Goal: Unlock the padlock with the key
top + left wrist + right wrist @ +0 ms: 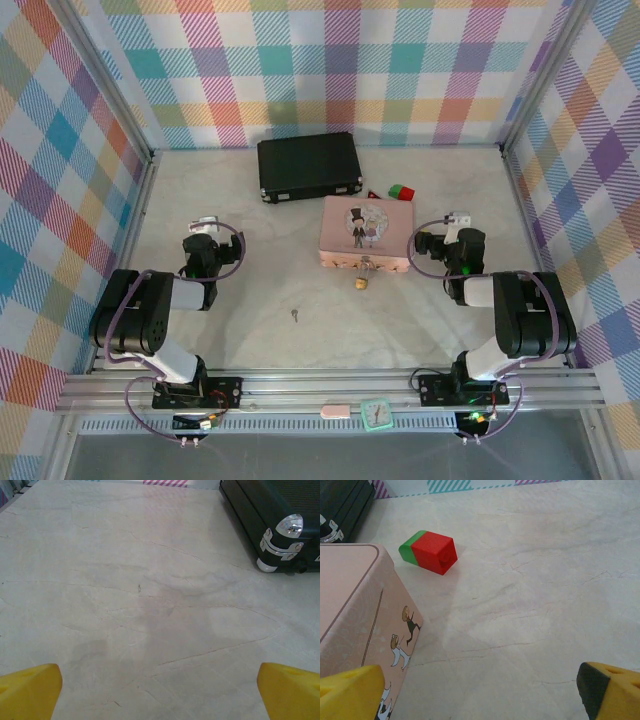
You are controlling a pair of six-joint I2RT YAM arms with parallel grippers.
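Step 1, pickup pending: left gripper (203,222) and right gripper (459,217) spread wide, empty. The key (296,316) lies right of left gripper, toward its base; padlock (362,283) left of right gripper, against pink box (390,240). Next likely needs a fine pinch on key.

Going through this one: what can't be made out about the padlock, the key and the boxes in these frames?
Padlock, top view: too small to tell if its shackle is shut.
Key, top view: too small to tell which end is the blade.
Black case, left wrist view: cut off by the right edge.
Pink box, right wrist view: cut off by the left edge.
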